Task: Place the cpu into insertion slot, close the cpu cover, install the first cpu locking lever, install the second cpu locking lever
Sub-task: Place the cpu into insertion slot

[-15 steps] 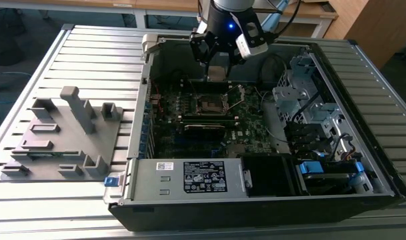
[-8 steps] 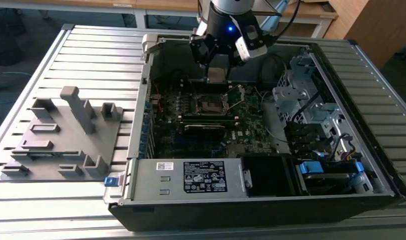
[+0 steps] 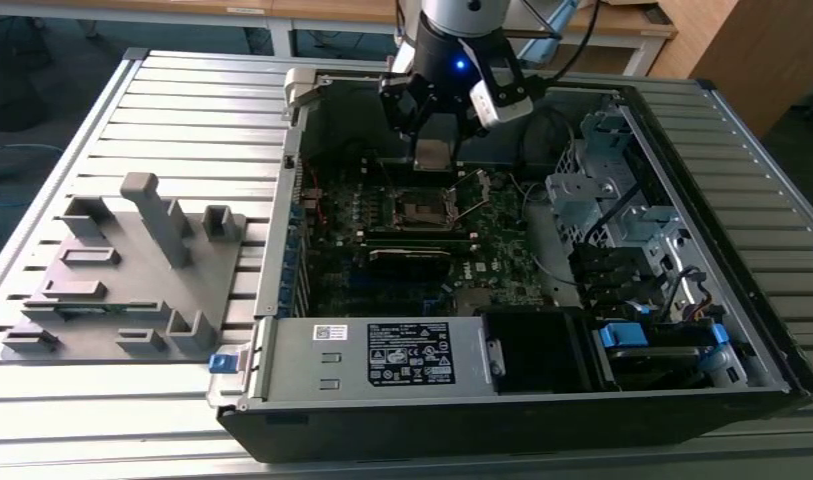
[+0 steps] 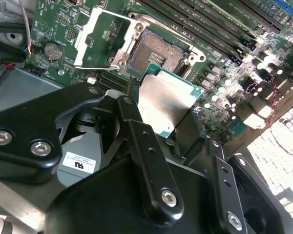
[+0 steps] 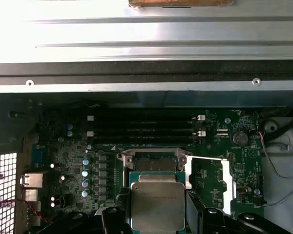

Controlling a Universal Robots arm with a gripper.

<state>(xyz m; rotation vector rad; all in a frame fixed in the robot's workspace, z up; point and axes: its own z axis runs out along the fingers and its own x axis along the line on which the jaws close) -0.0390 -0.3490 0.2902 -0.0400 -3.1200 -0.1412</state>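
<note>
The black two-fingered end effector (image 3: 433, 140) on the arm hangs inside the open black computer case (image 3: 513, 435), which lies on its side on the slatted grey metal bench (image 3: 193, 100). It pinches the cpu, a small flat square chip with a dull silver-grey metal top (image 4: 163, 105), by two opposite edges, its fingers (image 4: 134, 122) pressed against the chip's sides. The chip is held in the air over the dark green motherboard (image 3: 506, 270), apart from it. In the second wrist view it sits just beside the insertion slot, a small square black socket with a dark recessed middle and metal rim (image 4: 156, 52), and overlaps one corner of the socket rather than lying in it. In the first wrist view the chip (image 5: 157, 204) hides the nearer part of the socket (image 5: 154, 163). The socket's recessed middle lies uncovered. The cpu cover, a thin square silver-grey metal frame plate with a cut-out middle (image 4: 132, 44), is swung open on its hinge and stands to one side of the socket (the green board shows through its window). Long narrow black memory slots (image 5: 144, 124) run across the board beyond the socket, between it and the case wall. On the bench, at the exterior view's left of the case, rests a grey plastic fixture with upright posts (image 3: 126, 270), well apart from the end effector. A silver power-supply box with a printed label (image 3: 313, 355) fills the near end of the case.
</note>
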